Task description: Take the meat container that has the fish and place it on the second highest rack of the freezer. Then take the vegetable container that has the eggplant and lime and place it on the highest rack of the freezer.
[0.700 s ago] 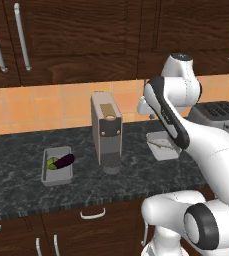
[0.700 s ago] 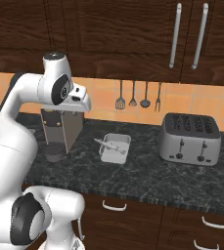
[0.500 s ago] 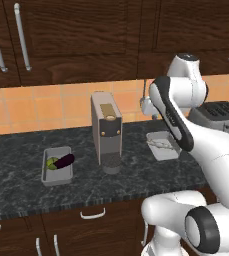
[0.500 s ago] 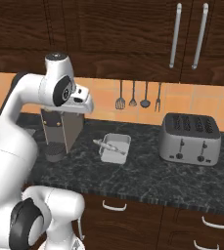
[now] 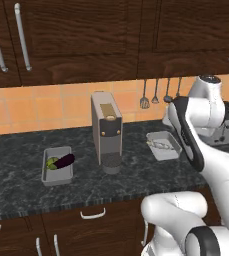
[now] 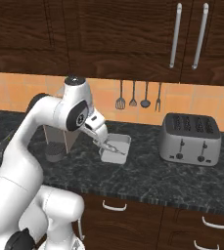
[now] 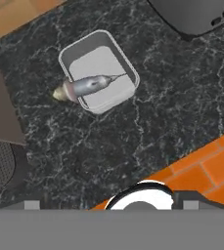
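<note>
The gripper (image 6: 105, 141) hung above the fish tray (image 6: 116, 147), jaws spread wide and holding nothing, most likely lining up for a grasp on the tray's rim. In the hand view the tray (image 7: 99, 72) lay well ahead on the dark counter (image 7: 172, 112), with the fish (image 7: 86, 86) across it, its head end overhanging 1 long rim. The toaster (image 6: 190, 139) sat to the tray's right, the coffee machine (image 5: 106, 131) to its left. Further left, the second tray (image 5: 56, 167) held the eggplant (image 5: 64, 161) and lime (image 5: 51, 162), untouched and waiting for the later step. The freezer could not be seen. Compared with 0.7 s earlier, the arm had swung rightward and lowered toward the fish tray; both trays sat where they were.
</note>
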You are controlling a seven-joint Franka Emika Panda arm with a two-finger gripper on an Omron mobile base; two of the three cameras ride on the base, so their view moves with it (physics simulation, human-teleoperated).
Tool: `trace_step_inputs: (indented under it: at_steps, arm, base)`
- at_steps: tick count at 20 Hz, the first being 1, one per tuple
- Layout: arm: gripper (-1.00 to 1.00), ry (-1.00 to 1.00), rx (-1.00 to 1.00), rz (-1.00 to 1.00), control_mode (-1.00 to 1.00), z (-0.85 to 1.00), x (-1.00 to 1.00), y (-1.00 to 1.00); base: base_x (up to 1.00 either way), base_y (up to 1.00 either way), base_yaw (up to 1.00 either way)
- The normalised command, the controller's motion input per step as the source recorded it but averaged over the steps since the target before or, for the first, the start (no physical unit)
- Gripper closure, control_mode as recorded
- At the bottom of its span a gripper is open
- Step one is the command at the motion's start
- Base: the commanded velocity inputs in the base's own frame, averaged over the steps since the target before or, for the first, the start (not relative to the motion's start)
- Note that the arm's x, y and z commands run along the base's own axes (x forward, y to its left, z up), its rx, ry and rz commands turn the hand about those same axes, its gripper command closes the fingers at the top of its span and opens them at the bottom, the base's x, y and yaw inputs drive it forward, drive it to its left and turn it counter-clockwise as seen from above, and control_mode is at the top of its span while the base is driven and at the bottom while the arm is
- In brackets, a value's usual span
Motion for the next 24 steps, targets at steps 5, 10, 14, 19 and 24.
trace_step_inputs:
  at_steps: [5, 10, 14, 19, 24]
  arm:
    - [-1.00, 0.02, 0.15, -0.58, -1.00, -0.70, 0.16, -0.69]
    - [-1.00, 0.00, 0.28, -0.11, -1.00, -0.37, 0.74, -0.19]
    - [-1.00, 0.02, 0.33, 0.00, -1.00, -0.33, 0.54, -0.43]
    - [-1.00, 0.00, 0.08, 0.00, -1.00, -0.34, 0.27, -0.08]
    - [-1.00, 0.01, 0.00, 0.00, -1.00, -0.50, 0.24, 0.00]
  base:
    - [0.00, 0.00, 0.00]
    - [0.00, 0.00, 0.00]
    - [0.00, 0.00, 0.00]
    - [0.00, 0.00, 0.00]
    - [0.00, 0.00, 0.00]
